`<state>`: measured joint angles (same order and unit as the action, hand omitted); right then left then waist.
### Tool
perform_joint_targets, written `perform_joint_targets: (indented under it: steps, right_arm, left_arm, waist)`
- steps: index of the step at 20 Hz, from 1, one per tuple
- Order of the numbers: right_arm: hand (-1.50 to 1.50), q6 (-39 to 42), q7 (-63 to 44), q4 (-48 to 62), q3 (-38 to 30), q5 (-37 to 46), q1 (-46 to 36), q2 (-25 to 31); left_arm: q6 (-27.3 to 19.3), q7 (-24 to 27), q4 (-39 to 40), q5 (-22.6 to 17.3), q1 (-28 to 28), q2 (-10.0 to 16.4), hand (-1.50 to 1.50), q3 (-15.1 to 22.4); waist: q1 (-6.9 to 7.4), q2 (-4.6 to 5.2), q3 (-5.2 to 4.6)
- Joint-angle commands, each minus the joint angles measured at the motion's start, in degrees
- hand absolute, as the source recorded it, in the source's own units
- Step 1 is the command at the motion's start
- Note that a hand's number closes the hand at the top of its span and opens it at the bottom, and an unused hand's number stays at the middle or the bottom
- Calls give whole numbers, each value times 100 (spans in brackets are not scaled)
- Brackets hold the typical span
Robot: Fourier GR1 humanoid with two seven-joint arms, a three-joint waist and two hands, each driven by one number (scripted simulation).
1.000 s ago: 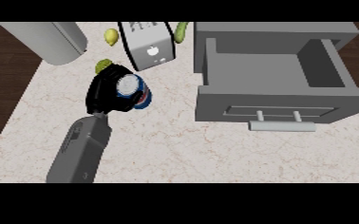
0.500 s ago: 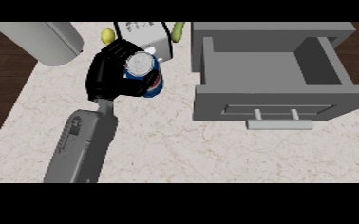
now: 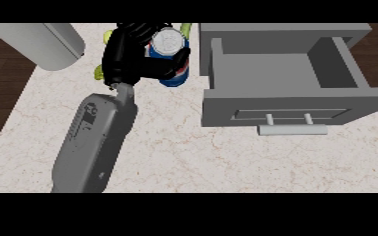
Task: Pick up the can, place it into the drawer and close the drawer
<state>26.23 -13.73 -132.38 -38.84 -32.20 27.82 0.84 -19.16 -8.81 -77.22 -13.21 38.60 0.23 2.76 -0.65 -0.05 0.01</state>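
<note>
Blue can (image 3: pixel 168 42) gripped in curled fingers of your left hand (image 3: pixel 125 60) | open drawer (image 3: pixel 280 102) just right of it | grey canister (image 3: pixel 40 45) at left

One arm shows, the left. Its grey forearm (image 3: pixel 94 140) comes in from the near edge at the left and slants away and a little to the right, narrowing to a slim wrist (image 3: pixel 124 89). Beyond the wrist, at the far side of the scene, is the black left hand (image 3: pixel 127 60). It is turned to the right, with fingers and thumb curled round the can (image 3: pixel 168 42). One dark digit crosses the can's near side.
</note>
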Motion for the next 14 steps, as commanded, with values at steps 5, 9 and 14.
perform_joint_targets:
  steps: [5,9,14]
  right_arm:
    - [-150,123,208,195,-15,101,-35,-80]
    - [-150,-40,-119,19,30,72,-251,6]
    - [-150,-62,-107,176,32,137,-426,49]
  left_arm:
    - [-380,-76,914,-58,1208,-23,150,-47]
    - [-1041,-212,1345,-208,1962,-23,150,235]
    - [-1157,262,1920,-632,2121,-23,150,642]
  waist:
    - [-44,11,1]
    - [-60,12,1]
    - [-76,17,1]
